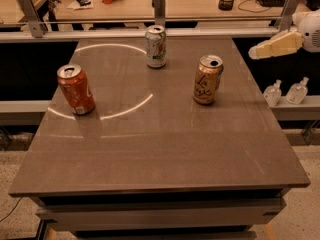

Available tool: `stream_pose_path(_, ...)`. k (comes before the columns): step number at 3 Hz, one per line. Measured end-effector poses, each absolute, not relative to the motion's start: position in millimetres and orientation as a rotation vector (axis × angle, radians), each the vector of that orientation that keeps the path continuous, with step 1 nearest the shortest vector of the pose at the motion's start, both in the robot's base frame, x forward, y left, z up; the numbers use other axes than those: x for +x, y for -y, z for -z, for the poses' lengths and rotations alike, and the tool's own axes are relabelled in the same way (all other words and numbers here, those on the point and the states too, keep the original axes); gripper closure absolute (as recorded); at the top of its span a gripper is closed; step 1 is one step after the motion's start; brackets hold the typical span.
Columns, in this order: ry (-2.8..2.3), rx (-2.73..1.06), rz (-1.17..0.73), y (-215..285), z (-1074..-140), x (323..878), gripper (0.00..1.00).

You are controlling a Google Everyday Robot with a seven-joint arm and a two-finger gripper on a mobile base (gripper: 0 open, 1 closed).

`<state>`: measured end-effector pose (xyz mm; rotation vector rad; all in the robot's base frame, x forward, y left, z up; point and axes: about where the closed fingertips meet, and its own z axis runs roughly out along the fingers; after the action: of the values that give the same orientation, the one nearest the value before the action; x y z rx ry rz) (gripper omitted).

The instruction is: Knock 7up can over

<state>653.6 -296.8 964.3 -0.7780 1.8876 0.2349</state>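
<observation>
The 7up can (156, 46) stands upright at the far middle of the brown table (160, 149). It is silvery-white with green markings and a silver top. My gripper (256, 51) is cream-coloured and hangs in the air off the table's far right edge. It points left towards the table and is well to the right of the 7up can, touching nothing.
An orange-red can (75, 89) stands upright at the left. A tan-gold La Croix can (207, 79) stands upright right of centre, between my gripper and the table's middle. Two small clear bottles (285, 91) sit on a ledge to the right. A metal rail (150, 31) runs behind the table.
</observation>
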Motion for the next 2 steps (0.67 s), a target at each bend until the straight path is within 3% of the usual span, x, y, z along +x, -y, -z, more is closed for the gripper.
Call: stream_pose_path(2,-1.894,-0.758,-0.207,296.1,-960.6,658.2,0.00)
